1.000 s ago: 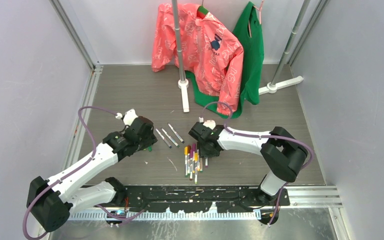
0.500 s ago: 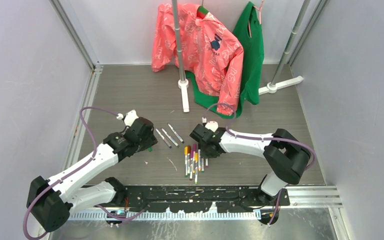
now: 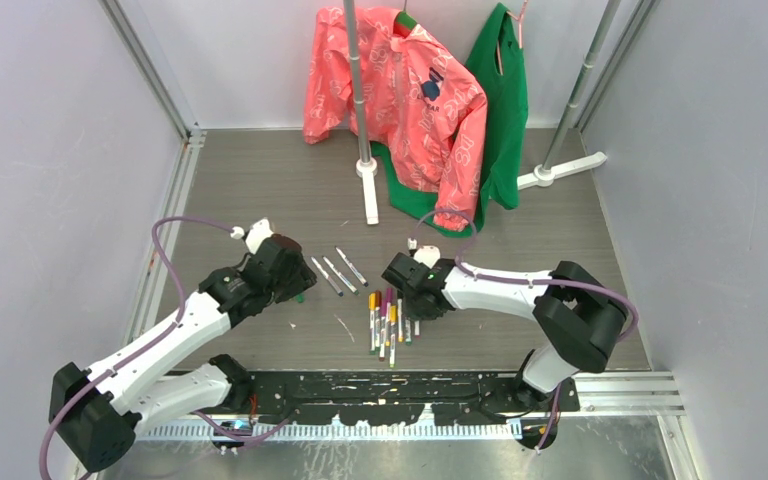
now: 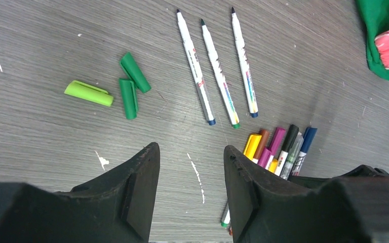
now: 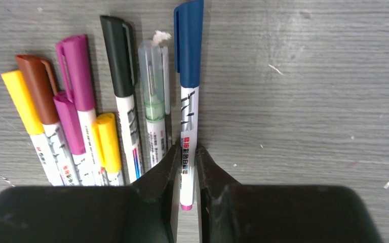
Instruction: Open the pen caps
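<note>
Nearest: capped-pen pile (image 3: 384, 320). R gripper (image 5: 185, 152) sits at the pile's right edge, jaws clamped on the white barrel of the blue-capped pen (image 5: 187, 81), cap on. L gripper (image 4: 190, 167) is well left of the pile, jaws apart, nothing btwn. Three green pen caps (image 4: 127, 93) lie loose on the table (image 4: 40, 147), left of the pile. Three uncapped pens (image 4: 218, 71) lie side by side just beyond the pile, to its far left. Pink jacket (image 3: 400, 100) hangs far behind the pile.
</note>
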You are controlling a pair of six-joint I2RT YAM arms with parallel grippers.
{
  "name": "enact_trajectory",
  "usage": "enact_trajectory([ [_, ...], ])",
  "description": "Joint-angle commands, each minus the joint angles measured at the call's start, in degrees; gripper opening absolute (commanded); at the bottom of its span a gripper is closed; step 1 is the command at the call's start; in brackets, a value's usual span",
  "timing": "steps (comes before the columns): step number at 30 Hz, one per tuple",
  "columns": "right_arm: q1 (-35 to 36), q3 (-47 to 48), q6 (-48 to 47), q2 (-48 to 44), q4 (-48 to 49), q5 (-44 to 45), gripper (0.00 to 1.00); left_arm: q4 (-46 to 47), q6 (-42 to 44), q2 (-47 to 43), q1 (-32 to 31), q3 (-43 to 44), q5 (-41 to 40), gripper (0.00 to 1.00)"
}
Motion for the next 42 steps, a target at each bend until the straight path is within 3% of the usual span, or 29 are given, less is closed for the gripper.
enact_trajectory([
  [1,0.8,3.6,-2.1,-2.6,-6.7,1.9,0.01,1.9,-0.8,-1.1,-0.2,1.5,2.4,0.51],
  [14,4.3,9.9,-6.3,-8.8,-9.2,0.6,0.01,3.8,-5.7,-3.5,-0.3,-1.4,5.1,0.53],
  [27,7.8,12.8,-9.5,-11.3,-5.3,-10.7,0.01,14.2,-6.6,11.1,-3.8,4.8,8.3,0.53],
  [42,7.8,13.9,-10.7,-9.2,-1.6,-14.5,0.01,20.8,-8.3,19.3,-5.9,7.9,11.6,0.53],
])
